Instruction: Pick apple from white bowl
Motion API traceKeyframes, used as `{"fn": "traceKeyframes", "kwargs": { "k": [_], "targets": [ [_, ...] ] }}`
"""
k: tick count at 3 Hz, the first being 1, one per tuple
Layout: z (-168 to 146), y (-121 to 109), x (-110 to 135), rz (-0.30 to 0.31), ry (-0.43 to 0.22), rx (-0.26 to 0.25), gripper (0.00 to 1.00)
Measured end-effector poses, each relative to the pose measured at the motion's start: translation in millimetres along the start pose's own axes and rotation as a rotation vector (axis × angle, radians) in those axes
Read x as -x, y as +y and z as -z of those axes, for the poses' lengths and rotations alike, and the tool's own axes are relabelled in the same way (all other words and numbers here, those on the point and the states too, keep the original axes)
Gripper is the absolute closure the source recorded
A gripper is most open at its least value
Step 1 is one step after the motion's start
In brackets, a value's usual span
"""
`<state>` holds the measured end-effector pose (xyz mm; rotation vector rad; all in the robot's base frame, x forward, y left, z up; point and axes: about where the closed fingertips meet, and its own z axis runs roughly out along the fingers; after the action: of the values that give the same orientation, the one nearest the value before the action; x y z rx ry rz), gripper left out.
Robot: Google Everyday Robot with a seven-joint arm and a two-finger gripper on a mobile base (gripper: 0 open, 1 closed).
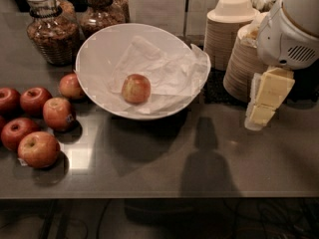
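The apple (135, 88), red with pale yellow-green patches, lies on crumpled white paper in the middle of the large white bowl (94, 59) on the dark counter. My gripper (260, 117), pale yellow under a white arm housing (291, 29), hangs at the right edge of the view. It is to the right of the bowl, in front of the stacked paper bowls, and well apart from the apple. It holds nothing that I can see.
Several darker red apples (39, 149) lie on the counter left of the bowl. Two glass jars (51, 26) stand behind it. Stacks of tan paper bowls (232, 29) stand at the back right. The counter's front edge (159, 197) runs across the bottom.
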<state>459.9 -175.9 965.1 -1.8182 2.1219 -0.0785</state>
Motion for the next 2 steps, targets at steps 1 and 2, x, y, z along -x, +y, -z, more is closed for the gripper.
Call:
{"fn": "traceKeyframes", "kwargs": {
  "k": [1,2],
  "targets": [
    [-12,-15,33,0.072,-0.034,-0.005,0.0],
    [-8,-29,60,0.133,-0.055,-0.035,0.0]
  ]
}}
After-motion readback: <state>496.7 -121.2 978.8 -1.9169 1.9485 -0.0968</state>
